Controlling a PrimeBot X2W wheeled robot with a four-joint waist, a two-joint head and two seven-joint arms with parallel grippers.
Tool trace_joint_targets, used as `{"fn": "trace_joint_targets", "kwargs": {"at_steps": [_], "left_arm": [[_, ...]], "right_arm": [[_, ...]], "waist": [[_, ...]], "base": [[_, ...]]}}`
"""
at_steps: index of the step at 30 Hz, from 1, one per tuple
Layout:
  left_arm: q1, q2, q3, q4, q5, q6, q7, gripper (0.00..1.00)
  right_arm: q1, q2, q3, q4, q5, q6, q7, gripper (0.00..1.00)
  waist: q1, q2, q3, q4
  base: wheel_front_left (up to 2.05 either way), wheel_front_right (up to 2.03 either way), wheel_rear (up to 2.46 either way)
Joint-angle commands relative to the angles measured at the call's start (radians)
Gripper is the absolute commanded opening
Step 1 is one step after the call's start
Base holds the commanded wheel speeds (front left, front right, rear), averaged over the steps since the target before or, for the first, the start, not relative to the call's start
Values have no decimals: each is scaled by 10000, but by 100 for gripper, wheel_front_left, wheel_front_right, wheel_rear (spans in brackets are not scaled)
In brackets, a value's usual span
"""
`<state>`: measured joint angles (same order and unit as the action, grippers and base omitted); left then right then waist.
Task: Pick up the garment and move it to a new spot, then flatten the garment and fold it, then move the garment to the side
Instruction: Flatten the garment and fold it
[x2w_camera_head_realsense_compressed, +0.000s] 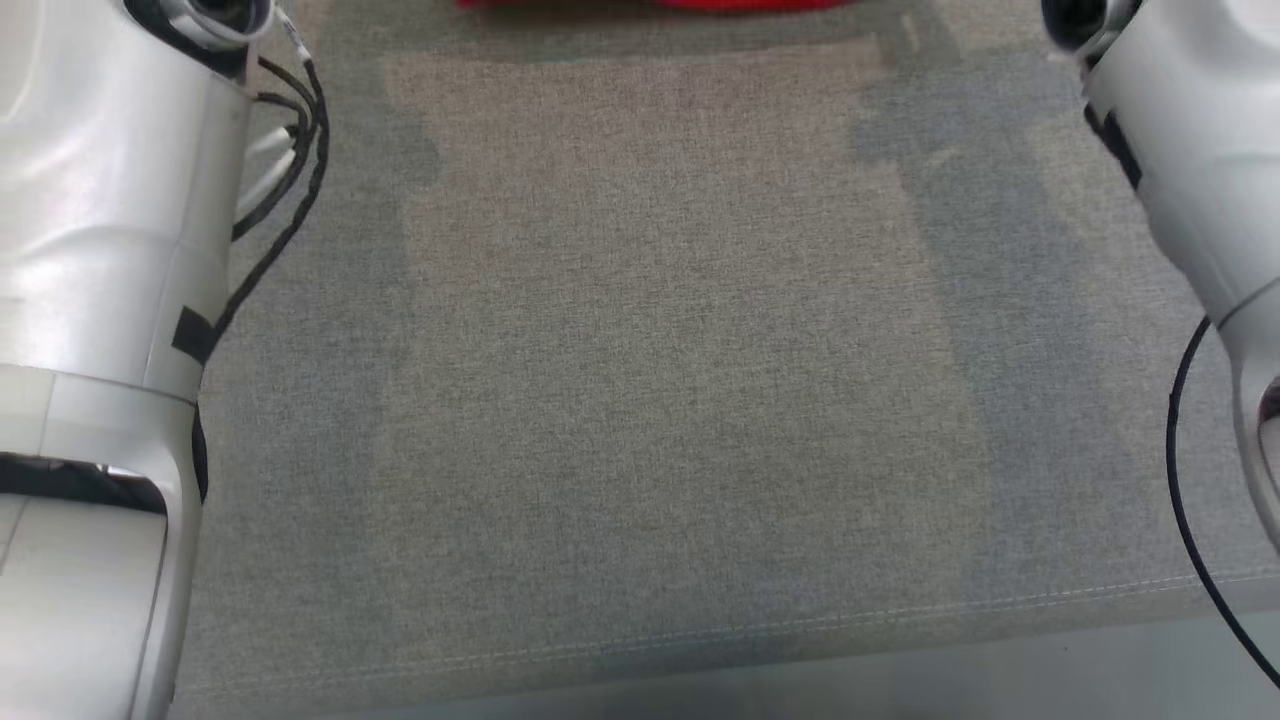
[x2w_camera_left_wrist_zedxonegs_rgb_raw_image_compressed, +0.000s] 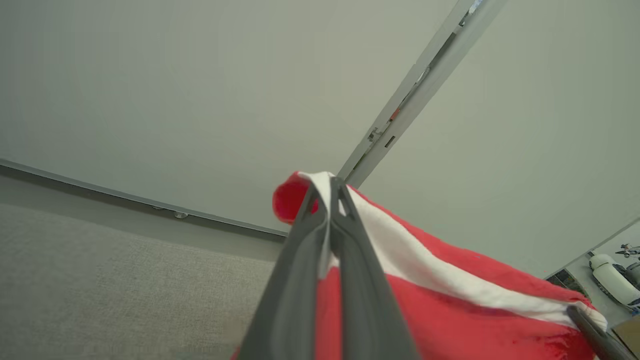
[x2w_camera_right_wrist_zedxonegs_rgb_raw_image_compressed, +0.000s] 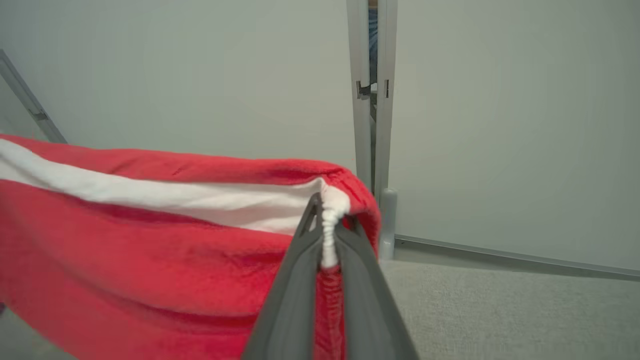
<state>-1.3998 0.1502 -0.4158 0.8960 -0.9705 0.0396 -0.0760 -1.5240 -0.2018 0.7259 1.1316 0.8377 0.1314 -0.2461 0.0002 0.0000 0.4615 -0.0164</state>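
one sliver of red garment (x2w_camera_head_realsense_compressed: 700, 3) at the head view's top edge

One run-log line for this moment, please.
left gripper: shut on garment | right gripper: shut on garment | garment: red, white band, stretched between both grippers

Grey woven cloth (x2w_camera_head_realsense_compressed: 660, 350) covers the surface (stitched seam (x2w_camera_head_realsense_compressed: 880, 613) along the lower edge); pale wall panels (x2w_camera_right_wrist_zedxonegs_rgb_raw_image_compressed: 500, 125) rise behind, split upper centre by a narrow framed gap (x2w_camera_right_wrist_zedxonegs_rgb_raw_image_compressed: 372, 75)
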Motion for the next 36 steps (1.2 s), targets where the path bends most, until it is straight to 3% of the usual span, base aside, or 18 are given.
{"fn": "trace_joint_targets", "kwargs": {"at_steps": [1,6,13,20,23,28,36], "left_arm": [[243,-20,75,43,-191,-260,-8,0],[1122,165,98,-173,-544,-971,223,0],[3673,613,28,-2067,-1120,-1379,730,0],[7589,1314,131,-5396,-1646,-980,639,0],[9066,1535,287,-6605,-1915,-829,380,0],[10936,1775,238,-7800,-1883,-1084,-149,0],[12866,2019,-338,-7752,-1084,-1233,-1011,0]], "right_arm": [[423,-92,204,-345,211,-13,146,0],[1709,-802,1048,-1876,1004,-13,683,0],[3657,-2229,1792,-4313,2515,-13,969,0],[5744,-3575,2202,-6340,3325,-13,692,0],[6523,-4015,2401,-7011,3179,-13,479,0],[7777,-4491,2558,-7812,2699,-13,117,0],[9921,-4400,2098,-8110,1726,-13,-166,0]], "waist": [[-2,0,348,118],[-2,0,172,103],[-2,0,-556,94],[-2,0,-1345,121],[-2,0,-1606,127],[-2,0,-2022,104],[-2,0,-2633,5]], "base": [[0,0,0],[0,0,0],[0,0,0],[0,0,0],[0,0,0],[0,0,0],[0,0,0]]}}
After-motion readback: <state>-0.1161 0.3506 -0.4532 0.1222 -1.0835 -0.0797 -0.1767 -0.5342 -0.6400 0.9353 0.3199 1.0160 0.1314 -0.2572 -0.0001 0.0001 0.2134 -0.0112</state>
